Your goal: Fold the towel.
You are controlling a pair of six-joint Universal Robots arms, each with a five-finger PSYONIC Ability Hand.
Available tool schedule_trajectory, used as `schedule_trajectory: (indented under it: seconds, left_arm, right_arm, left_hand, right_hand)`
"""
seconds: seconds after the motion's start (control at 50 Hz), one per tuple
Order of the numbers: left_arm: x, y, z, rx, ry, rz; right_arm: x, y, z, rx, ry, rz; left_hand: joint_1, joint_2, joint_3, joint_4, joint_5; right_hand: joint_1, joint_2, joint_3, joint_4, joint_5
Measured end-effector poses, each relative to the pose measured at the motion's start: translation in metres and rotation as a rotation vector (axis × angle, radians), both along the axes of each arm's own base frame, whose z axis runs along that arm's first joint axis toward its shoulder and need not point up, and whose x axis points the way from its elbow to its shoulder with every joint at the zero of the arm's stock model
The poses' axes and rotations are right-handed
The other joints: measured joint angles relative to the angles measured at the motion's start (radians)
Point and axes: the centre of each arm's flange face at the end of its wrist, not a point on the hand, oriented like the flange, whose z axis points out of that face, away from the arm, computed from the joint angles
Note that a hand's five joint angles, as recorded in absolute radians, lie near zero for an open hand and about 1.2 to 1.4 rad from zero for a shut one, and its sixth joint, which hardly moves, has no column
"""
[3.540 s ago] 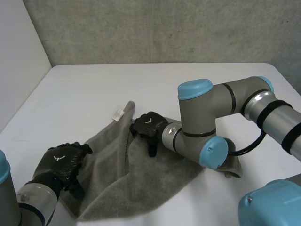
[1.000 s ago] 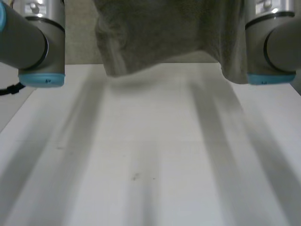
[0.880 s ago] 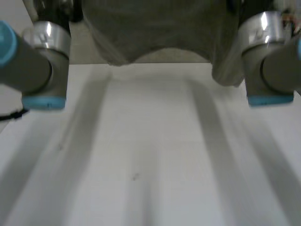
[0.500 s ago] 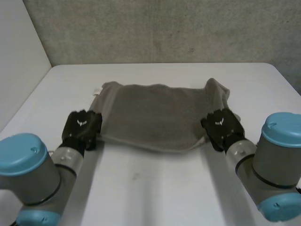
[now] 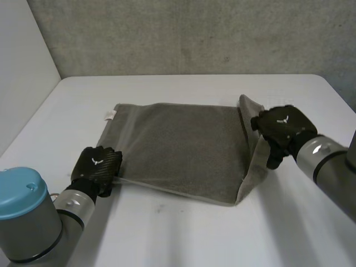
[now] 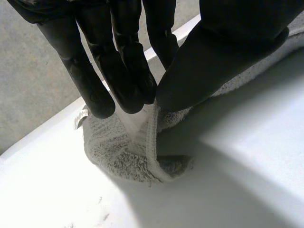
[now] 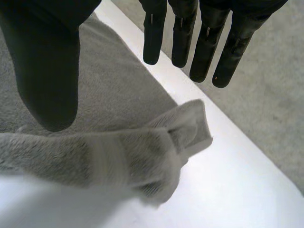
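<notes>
The grey towel lies spread on the white table, with a small white label at its far left corner. My left hand rests at the towel's near left corner. There its fingers and thumb pinch the hem of the towel. My right hand hovers just above the towel's right edge, which stands crumpled and raised. In the right wrist view its fingers are straight and spread from the thumb, with the rumpled towel edge lying loose below the palm.
A grey wall runs behind the table's far edge. A white wall closes the left side. Bare table surface stretches in front of the towel and beyond it.
The towel hung high between both hands a second ago and has come down flat on the table. My right hand has let go of its corner and lifted away to the right.
</notes>
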Motion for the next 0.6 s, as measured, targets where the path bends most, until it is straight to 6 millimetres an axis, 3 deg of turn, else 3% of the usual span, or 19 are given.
schedule_trajectory:
  seconds: [0.12,0.28,0.48,0.6]
  left_arm:
    - [0.000,-0.001,0.001,-0.003,0.001,0.003]
    - [0.000,-0.002,0.001,-0.006,0.002,0.004]
    - [0.001,-0.004,0.002,-0.007,0.003,0.011]
    - [0.002,-0.005,0.002,-0.009,0.004,0.014]
  right_arm:
    - [0.004,-0.012,0.006,-0.022,0.068,0.052]
    - [0.014,-0.033,-0.019,-0.053,0.270,0.140]
    - [0.024,-0.056,-0.052,-0.038,0.357,0.181]
    - [0.028,-0.067,-0.062,-0.028,0.359,0.177]
  left_hand:
    - [0.000,0.000,0.000,0.000,0.000]
    - [0.000,0.000,0.000,0.000,0.000]
    - [0.000,0.000,0.000,0.000,0.000]
    - [0.000,0.000,0.000,0.000,0.000]
  right_hand:
    - [0.000,0.002,0.002,0.006,0.014]
    - [0.017,0.020,0.048,0.061,0.055]
    - [0.096,0.132,0.140,0.143,0.130]
    - [0.336,0.407,0.412,0.420,0.397]
